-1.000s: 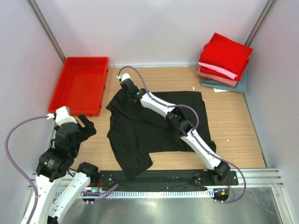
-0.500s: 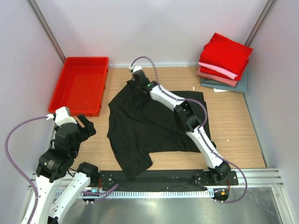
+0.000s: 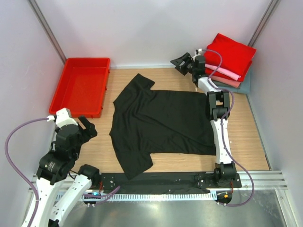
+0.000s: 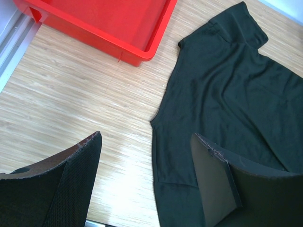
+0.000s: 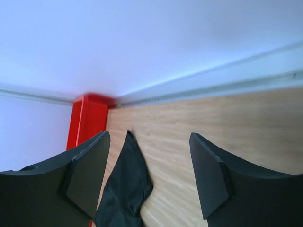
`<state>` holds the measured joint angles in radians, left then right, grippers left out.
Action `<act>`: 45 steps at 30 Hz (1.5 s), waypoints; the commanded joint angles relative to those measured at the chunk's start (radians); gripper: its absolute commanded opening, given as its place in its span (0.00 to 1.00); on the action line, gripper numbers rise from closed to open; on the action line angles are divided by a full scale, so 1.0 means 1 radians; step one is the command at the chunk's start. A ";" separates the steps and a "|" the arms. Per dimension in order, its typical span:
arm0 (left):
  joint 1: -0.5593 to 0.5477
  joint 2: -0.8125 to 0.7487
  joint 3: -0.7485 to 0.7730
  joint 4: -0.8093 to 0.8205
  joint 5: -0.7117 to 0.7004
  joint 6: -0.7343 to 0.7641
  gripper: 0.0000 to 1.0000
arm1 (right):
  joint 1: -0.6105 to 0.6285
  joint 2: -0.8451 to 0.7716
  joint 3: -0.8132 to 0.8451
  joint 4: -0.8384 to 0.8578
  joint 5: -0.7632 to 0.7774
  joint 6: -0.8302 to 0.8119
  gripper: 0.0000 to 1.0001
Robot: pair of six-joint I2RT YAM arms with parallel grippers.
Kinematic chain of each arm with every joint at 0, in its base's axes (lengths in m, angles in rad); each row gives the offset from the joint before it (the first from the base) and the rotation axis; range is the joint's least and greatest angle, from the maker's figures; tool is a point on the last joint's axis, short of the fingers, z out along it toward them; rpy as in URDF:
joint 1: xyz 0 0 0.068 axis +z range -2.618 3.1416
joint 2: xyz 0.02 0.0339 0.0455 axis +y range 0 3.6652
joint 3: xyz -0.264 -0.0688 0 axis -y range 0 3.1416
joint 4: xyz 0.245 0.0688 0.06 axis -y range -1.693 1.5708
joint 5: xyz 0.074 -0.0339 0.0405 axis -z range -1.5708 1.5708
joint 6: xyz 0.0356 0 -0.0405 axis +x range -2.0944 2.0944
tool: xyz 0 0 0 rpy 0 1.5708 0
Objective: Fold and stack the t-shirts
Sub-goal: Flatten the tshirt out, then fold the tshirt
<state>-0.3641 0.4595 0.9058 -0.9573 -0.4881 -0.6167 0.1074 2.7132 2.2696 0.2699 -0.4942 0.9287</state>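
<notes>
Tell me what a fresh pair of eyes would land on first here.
The black t-shirt comes first, spread out flat across the middle of the table. Next come the bright colours: the empty red tray at far left and the stack of folded shirts, red on top, in the far right corner. The right tool hangs open and empty near that stack.

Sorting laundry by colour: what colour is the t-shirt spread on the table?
The t-shirt is plain black, clearest in the top view.
</notes>
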 commanded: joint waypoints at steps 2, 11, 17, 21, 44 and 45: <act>0.008 -0.002 -0.002 0.038 -0.006 0.011 0.77 | 0.107 -0.197 -0.140 0.092 -0.069 0.000 0.75; 0.017 0.019 -0.008 0.055 0.011 0.021 0.77 | 0.199 -0.508 -0.189 -0.299 0.101 -0.387 0.76; 0.045 0.207 0.031 0.058 0.141 0.043 0.75 | 0.258 -0.990 -0.663 -0.471 0.671 -0.596 0.79; -0.054 0.418 0.045 0.028 0.262 -0.067 0.64 | 0.252 -1.368 -0.970 -0.596 0.960 -0.551 1.00; -1.069 0.696 -0.307 0.163 0.198 -0.904 0.69 | 0.204 -1.794 -1.486 -0.859 0.665 -0.223 1.00; -1.069 0.706 -0.312 0.166 0.197 -0.907 0.68 | 0.204 -1.797 -1.484 -0.862 0.663 -0.225 1.00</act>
<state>-1.4269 1.1576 0.6083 -0.8715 -0.2821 -1.4429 0.3099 0.9520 0.7780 -0.6010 0.1921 0.6739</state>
